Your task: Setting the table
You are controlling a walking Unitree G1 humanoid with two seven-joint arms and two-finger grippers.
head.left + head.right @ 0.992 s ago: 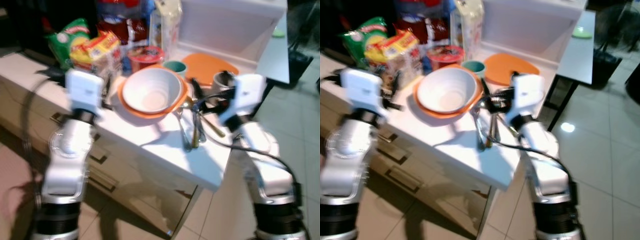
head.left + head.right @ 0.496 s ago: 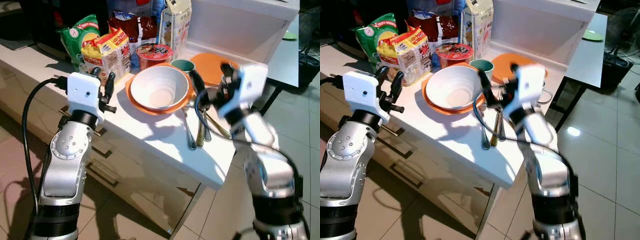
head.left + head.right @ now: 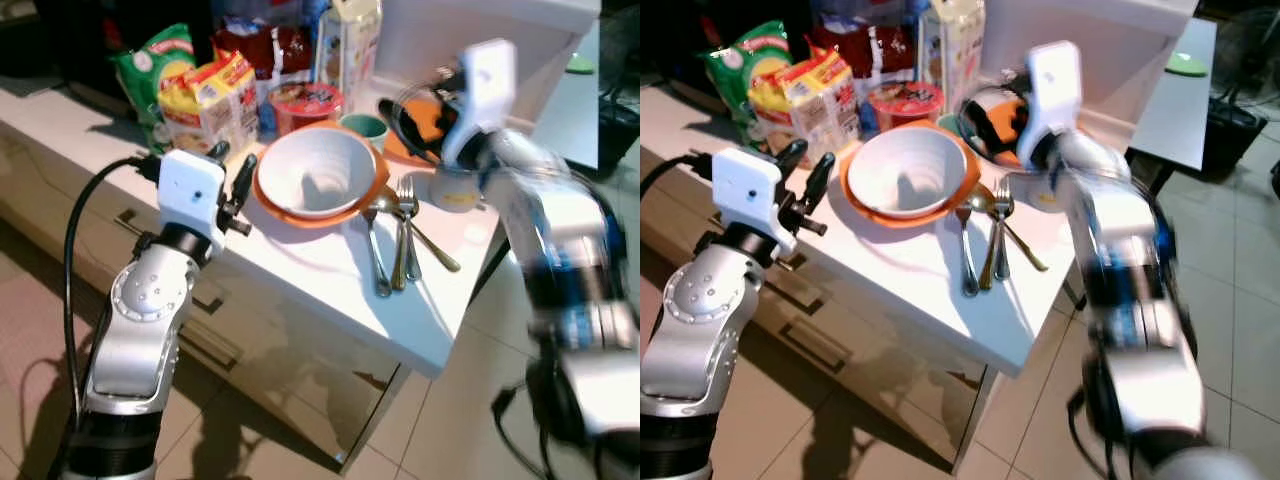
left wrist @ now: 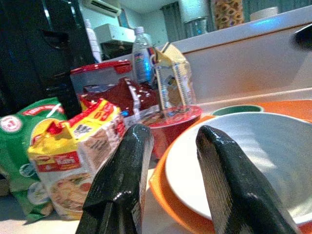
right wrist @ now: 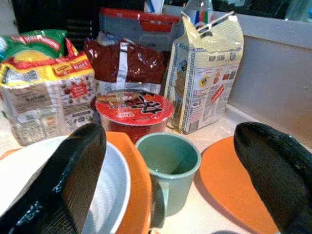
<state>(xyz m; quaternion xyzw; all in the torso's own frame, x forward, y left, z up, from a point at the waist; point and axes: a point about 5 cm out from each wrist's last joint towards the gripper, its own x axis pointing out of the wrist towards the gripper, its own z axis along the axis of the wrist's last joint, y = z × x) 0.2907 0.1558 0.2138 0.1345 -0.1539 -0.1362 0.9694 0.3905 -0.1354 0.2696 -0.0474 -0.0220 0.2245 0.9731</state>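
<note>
Since half a second ago the right arm has swung up and back, from low over the cutlery to above the far right part of the counter; the left arm has edged closer to the bowl.

Left gripper (image 3: 232, 178) sits at the counter's (image 3: 330, 290) front edge, just left of the orange plate (image 3: 268, 196). Fingers are parted a little and hold nothing; its wrist view looks between them at the red cup noodles and the bowl's rim.

The white bowl (image 3: 318, 172) rests in the orange plate, mid-counter. Behind it, along the back edge: green bag (image 3: 150, 62), yellow noodle pack (image 3: 205, 95), red cup noodles (image 3: 305, 102), carton (image 3: 347, 40). The green cup (image 5: 168, 161) stands just behind the plate's rim, with a flat orange mat (image 5: 234, 190) beside it.

Spoon (image 3: 376, 255), a second utensil and a fork (image 3: 410, 235) lie side by side near the front right edge, touching or nearly so.

Right gripper (image 5: 170, 165) hovers to the right of the green cup, fingers spread wide and empty, the cup framed between them in its wrist view. The arm is motion-blurred in the head views. A mug (image 3: 452, 190) stands under the arm near the right edge.

Step in hand, by my read: reaching for the green cup. Next move needs a move in and down to straddle the cup, then a close on its wall, clear of the plate rim and the cup noodles.
</note>
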